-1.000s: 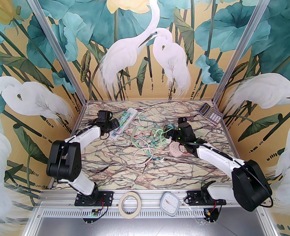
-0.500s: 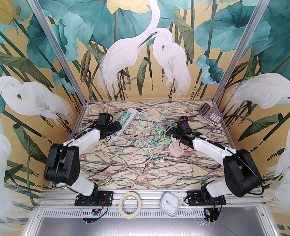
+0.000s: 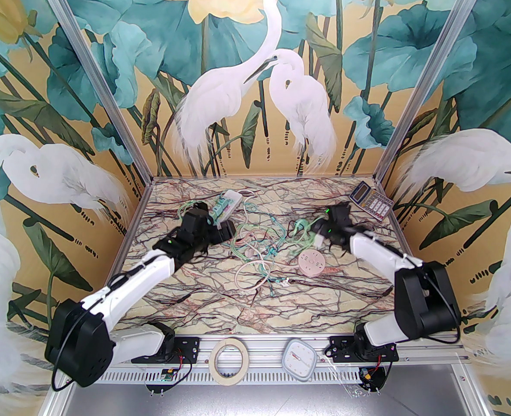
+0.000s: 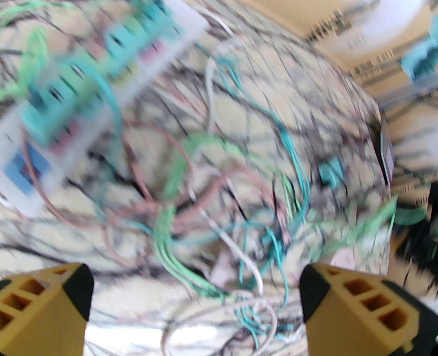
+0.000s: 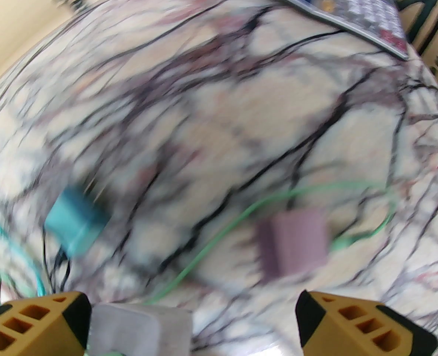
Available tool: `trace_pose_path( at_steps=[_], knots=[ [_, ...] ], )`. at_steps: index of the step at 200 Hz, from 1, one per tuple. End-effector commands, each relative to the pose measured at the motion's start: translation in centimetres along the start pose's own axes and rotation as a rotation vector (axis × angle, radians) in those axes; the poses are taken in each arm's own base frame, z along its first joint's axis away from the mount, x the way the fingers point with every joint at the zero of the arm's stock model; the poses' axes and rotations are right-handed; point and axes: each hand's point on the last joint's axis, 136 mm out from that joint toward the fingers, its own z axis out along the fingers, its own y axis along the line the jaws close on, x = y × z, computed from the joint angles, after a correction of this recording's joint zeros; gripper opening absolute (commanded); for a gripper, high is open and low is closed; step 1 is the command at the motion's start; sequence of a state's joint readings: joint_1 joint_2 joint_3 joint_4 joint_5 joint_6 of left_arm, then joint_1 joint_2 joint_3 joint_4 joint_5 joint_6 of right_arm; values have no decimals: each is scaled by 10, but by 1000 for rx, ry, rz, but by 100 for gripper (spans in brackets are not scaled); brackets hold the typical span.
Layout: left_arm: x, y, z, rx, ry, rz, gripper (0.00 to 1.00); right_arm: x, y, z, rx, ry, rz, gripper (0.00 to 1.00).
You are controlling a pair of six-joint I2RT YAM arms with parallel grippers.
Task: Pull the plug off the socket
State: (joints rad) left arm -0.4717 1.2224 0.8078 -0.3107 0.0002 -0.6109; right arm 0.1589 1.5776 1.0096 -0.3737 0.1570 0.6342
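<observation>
A white power strip (image 3: 228, 200) with several teal plugs (image 3: 218, 209) in it lies at the table's far left; my left arm covers its near end. The strip (image 4: 92, 98) shows blurred in the left wrist view. My left gripper (image 3: 226, 232) (image 4: 196, 302) hangs open just right of the strip, over the tangled cords (image 3: 260, 245). My right gripper (image 3: 319, 233) (image 5: 193, 321) is open over bare marble. A white plug block (image 5: 141, 328) rests by its left finger. A loose teal plug (image 5: 76, 217) and a purple plug (image 5: 293, 241) lie ahead of it.
A round pink socket (image 3: 311, 261) sits right of the cords. A calculator (image 3: 370, 199) (image 5: 345, 6) lies in the far right corner. A tape roll (image 3: 231, 360) and a white square dial (image 3: 299, 359) rest on the front rail.
My left arm has swung low and its gripper has moved right, from the strip's near end to beside it. My right gripper has pulled away from the round socket toward the far right.
</observation>
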Motion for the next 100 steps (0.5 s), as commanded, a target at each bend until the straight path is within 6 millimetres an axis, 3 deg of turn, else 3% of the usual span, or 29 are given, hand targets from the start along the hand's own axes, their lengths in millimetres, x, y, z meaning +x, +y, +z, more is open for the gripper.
trace_pose_path(
  at_steps=[1,19,37,57,100],
  knots=[
    [18,-7,0,71,24,-39,98,-29,11,17,13,49,-6,99],
    [31,-7,0,99,45,-49,99,-30,6,40,98,150,-30,99],
    [41,-6,-3,123,51,-48,99,-15,4,53,124,250,-49,99],
    [47,-3,-8,138,40,-39,99,3,3,47,124,271,-72,99],
    [50,-6,-10,187,26,-27,100,49,-20,28,140,323,-79,99]
  ],
)
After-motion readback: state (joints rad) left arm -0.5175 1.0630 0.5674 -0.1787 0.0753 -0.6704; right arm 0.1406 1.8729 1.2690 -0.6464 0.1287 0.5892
